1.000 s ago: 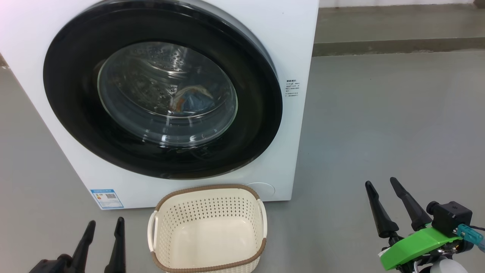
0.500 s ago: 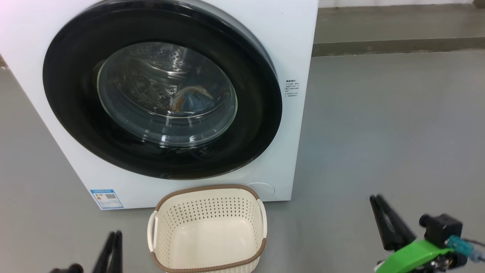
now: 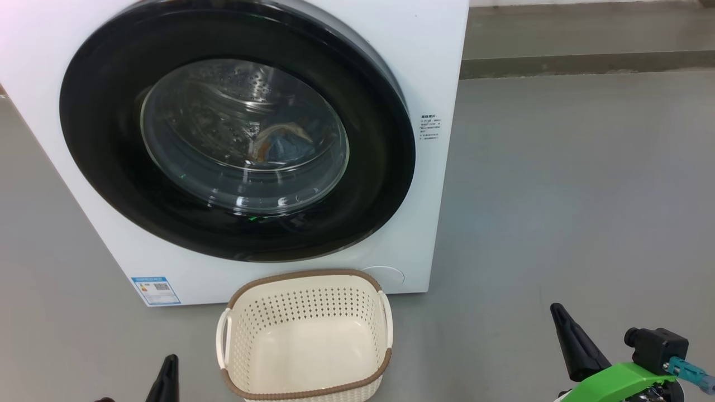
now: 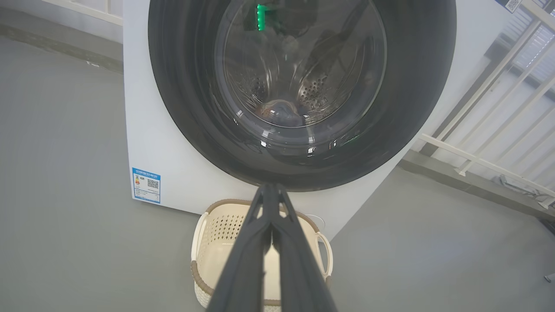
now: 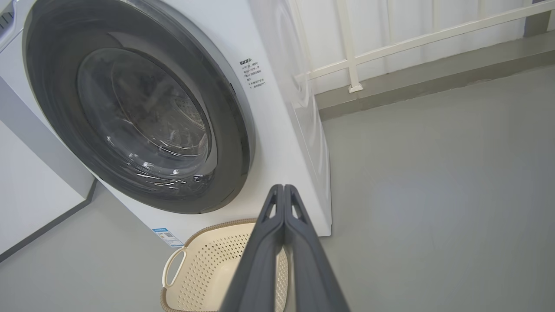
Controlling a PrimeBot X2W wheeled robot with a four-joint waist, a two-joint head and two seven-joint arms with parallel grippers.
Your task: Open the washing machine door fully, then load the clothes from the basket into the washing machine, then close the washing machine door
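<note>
- This looks like a bare laundry corner, perhaps a balcony or utility area, not a furnished room.
- A white front-loading washing machine (image 3: 435, 56) stands directly on a smooth grey floor (image 3: 558, 195), with a cream perforated basket (image 3: 307, 304) on the floor before it.
- A raised concrete kerb (image 3: 586, 64) edges the floor; a white railing (image 5: 347, 43) with pale panels behind it rises from it.
- A plain white wall (image 5: 26, 195) with dark skirting flanks the machine.
</note>
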